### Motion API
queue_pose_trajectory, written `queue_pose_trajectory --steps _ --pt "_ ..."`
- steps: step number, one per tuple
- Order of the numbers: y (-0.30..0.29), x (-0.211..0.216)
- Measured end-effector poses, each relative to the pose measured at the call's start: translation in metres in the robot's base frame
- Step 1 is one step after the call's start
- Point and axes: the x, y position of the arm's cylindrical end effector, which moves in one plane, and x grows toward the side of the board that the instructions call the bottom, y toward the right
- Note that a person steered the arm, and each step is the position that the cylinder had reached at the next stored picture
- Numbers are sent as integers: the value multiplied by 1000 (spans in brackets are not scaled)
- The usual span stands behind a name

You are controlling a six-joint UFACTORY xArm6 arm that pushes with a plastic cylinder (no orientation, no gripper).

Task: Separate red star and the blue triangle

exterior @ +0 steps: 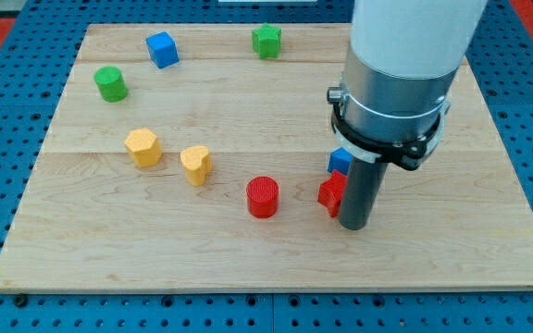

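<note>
- Pushing from where my tip (pixel 354 225) stands now could drag both blocks along together, since the red star (pixel 330 193) sits touching the tool's left side and the blue triangle (pixel 340 159) is just behind it, half hidden by my arm.
- My tool is a plain rod with nothing to open or close; it grips nothing and only presses sideways.
- I cannot tell whether star and triangle actually touch, because my own housing covers the seam between them, so a shove could go in blind.
- A push toward the tool's left may run the star into the red cylinder (pixel 262 196), which stands near on that side.
- Beyond it lie a yellow heart (pixel 196 164) and a yellow hexagon (pixel 143 146), further left.
- The table (pixel 433 268) is pale wood, smooth, with free room toward the view's bottom and right of my tip.
</note>
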Motion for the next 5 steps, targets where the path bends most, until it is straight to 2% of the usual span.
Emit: queue_pose_trajectory --steps 1,2,3,4,5 --pt "30 -23" --pt "16 -54" --pt "-7 -58" --pt "-8 -77" --pt "2 -77"
